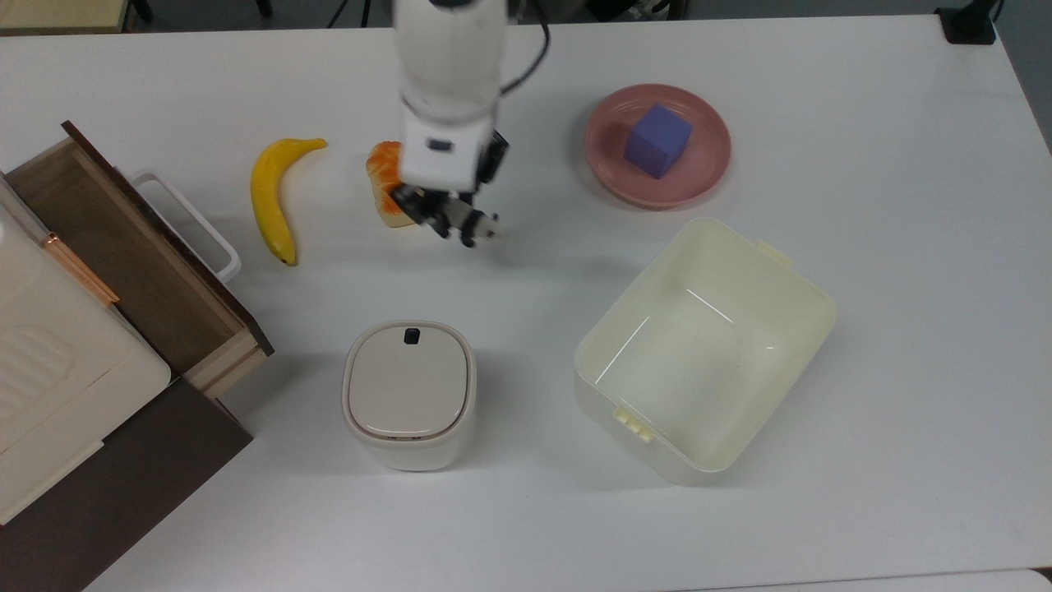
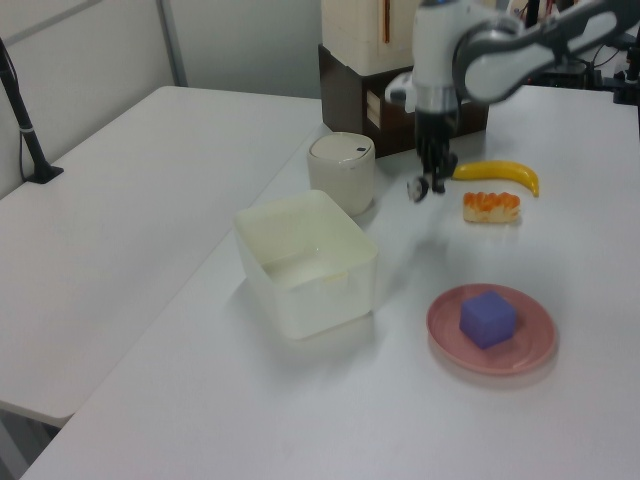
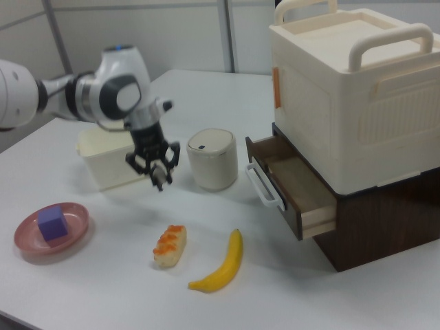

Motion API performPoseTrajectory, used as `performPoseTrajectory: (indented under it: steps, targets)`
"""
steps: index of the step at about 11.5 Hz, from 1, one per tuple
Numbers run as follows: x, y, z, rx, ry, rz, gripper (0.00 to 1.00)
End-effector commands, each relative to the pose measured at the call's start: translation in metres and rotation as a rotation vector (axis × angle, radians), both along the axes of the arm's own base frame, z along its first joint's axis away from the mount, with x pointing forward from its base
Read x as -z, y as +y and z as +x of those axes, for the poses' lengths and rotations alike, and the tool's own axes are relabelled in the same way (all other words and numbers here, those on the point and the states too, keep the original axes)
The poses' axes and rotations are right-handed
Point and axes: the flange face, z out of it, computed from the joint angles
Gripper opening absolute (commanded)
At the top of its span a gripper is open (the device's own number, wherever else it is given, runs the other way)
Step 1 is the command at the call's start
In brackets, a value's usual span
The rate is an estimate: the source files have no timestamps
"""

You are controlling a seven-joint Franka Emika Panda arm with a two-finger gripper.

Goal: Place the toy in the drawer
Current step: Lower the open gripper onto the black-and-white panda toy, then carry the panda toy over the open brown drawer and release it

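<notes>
The toy [image 1: 478, 231], a tiny black-and-white panda, hangs above the white table, and my gripper [image 1: 441, 215] is shut on it. It sits just to the right of the bread loaf in the top view. In the left view the toy [image 2: 416, 190] dangles under the gripper [image 2: 428, 182], clear of the tabletop. The right view has the gripper [image 3: 157, 170] to the left of the lidded container, with the toy [image 3: 160, 180] at its fingertips. The drawer [image 1: 99, 230] stands pulled open at the top view's left, its light-brown inside bare, its white loop handle facing the banana. The drawer [image 3: 297, 190] is also open in the right view.
A banana [image 1: 269, 197] and an orange-glazed bread loaf [image 1: 385, 168] lie between gripper and drawer. A lidded beige container [image 1: 409, 393] and a cream bin [image 1: 809, 316] stand nearer the front. A pink plate [image 1: 703, 174] holds a purple cube [image 1: 656, 141]. A cream box [image 3: 344, 89] tops the cabinet.
</notes>
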Motion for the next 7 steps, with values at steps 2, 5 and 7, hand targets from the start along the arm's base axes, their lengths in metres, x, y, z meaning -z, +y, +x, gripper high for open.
performPoseTrajectory:
  steps: [2, 5, 7]
  targets:
    - [-0.105, -0.094, 0.008, 0.151, -0.078, -0.027, 0.13]
    - [-0.13, -0.176, 0.002, 0.235, -0.131, -0.168, 0.14]
    - [-0.145, -0.221, 0.002, 0.285, -0.266, -0.217, 0.14]
